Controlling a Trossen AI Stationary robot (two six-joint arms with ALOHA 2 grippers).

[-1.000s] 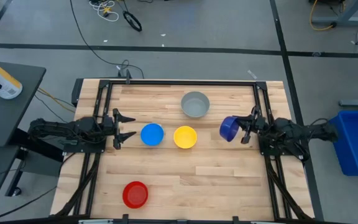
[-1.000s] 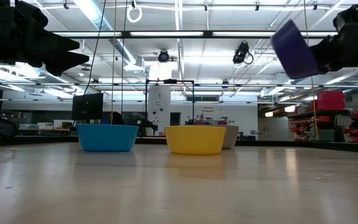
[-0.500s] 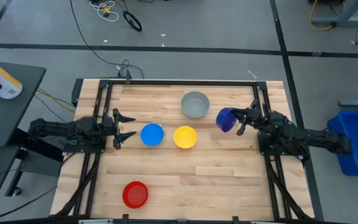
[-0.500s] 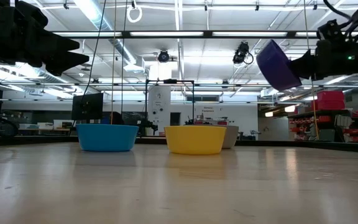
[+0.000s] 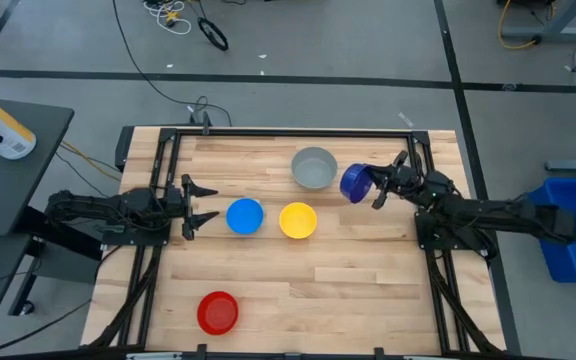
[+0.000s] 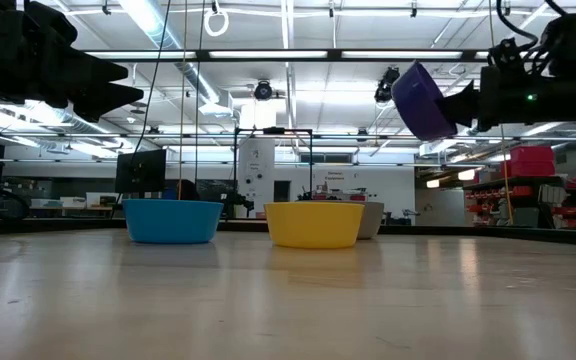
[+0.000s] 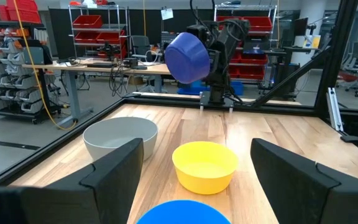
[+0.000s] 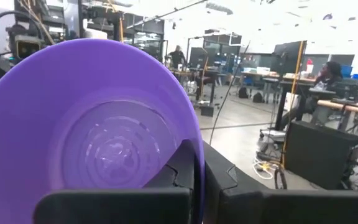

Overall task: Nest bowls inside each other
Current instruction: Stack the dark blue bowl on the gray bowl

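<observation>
My right gripper is shut on the dark blue bowl, held in the air just right of the grey bowl; the low view shows this dark blue bowl well above the table. The grey bowl stands on its base at the far middle. The light blue bowl and the yellow bowl stand side by side at the centre. The red bowl sits near the front left. My left gripper waits open at the left, beside the light blue bowl. My right gripper pinches the dark blue bowl's wall at the rim, one finger inside the bowl and one outside. The fingers reach in about level from the table's right side. The bowl is lifted clear and tipped on its side, its mouth facing the wrist.
A black frame runs along the table's far edge and sides. The wooden top shows bare at the front right. Beyond the table are a blue bin on the right and a side table on the left.
My right gripper has carried the dark blue bowl toward the table's far edge and a little left, closer to the grey bowl, staying shut on it. The bowl stays lifted and tipped on its side.
</observation>
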